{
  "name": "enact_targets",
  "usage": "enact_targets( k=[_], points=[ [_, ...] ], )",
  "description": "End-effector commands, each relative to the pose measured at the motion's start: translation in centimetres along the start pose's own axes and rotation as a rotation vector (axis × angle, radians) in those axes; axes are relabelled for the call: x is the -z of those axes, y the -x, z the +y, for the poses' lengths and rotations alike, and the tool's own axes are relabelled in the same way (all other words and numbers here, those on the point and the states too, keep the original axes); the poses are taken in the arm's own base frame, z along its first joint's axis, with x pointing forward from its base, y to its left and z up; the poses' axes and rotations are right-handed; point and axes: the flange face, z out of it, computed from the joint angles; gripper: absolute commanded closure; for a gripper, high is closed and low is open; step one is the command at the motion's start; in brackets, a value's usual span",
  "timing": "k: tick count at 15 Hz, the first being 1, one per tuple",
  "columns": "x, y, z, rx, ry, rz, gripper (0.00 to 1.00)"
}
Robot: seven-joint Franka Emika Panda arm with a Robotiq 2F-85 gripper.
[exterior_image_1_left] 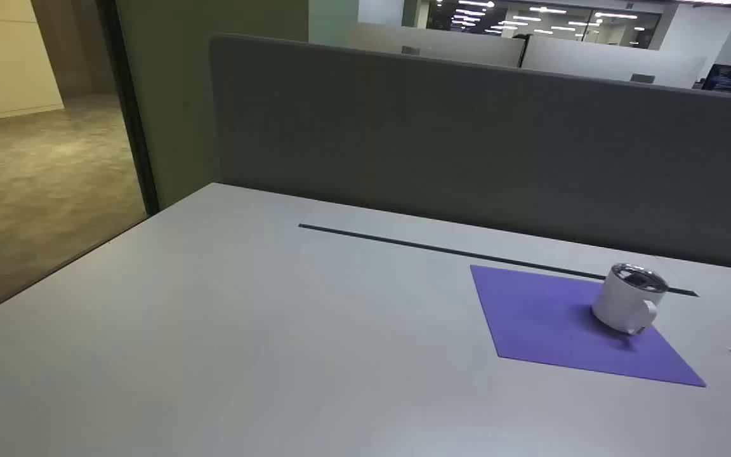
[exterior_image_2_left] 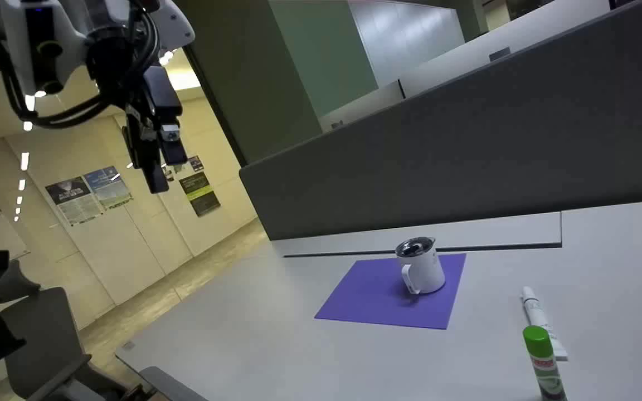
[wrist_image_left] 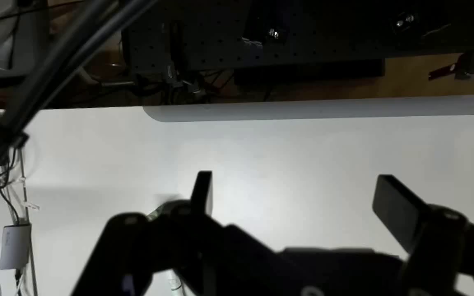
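White mug (exterior_image_2_left: 424,272), upright on the purple mat (exterior_image_2_left: 368,289), there it sits! Gripper (wrist_image_left: 296,201) hangs high, well apart, jaws spread wide; and further along the table (exterior_image_2_left: 276,356), a tube (exterior_image_2_left: 535,312) lies near a green-capped bottle (exterior_image_2_left: 546,367).

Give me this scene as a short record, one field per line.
Grasp: black two-fingered claw, open, holding nothing, raised above the smooth white tabletop
Drinkware: white cylindrical lidded mug, upright
Under it: flat purple four-sided sheet
Also out: slim white capped tube, lying down; green-capped white-and-green cylinder, partly hiding the tube in an exterior view; contact between them unclear
Backdrop: dark grey upright panel, behind the mug
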Motion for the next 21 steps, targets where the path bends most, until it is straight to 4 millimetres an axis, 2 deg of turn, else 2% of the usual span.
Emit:
enact_targets(
  k=[1, 9, 13, 16, 19, 21],
  points=[
    [0.0, 0.0, 0.0, 0.000, 0.000, -0.001, 0.00],
    [0.0, 0.0, 0.0, 0.000, 0.000, -0.001, 0.00],
    [1.5, -4.0, 3.7, -0.013, 0.056, 0.171, 0.00],
    [2.4, -7.8, 7.4, 0.034, 0.159, 0.284, 0.00],
    [3.0, -11.7, 11.4, 0.118, 0.232, 0.284, 0.00],
    [2.9, -14.6, 13.6, 0.246, 0.251, 0.227, 0.00]
  ],
)
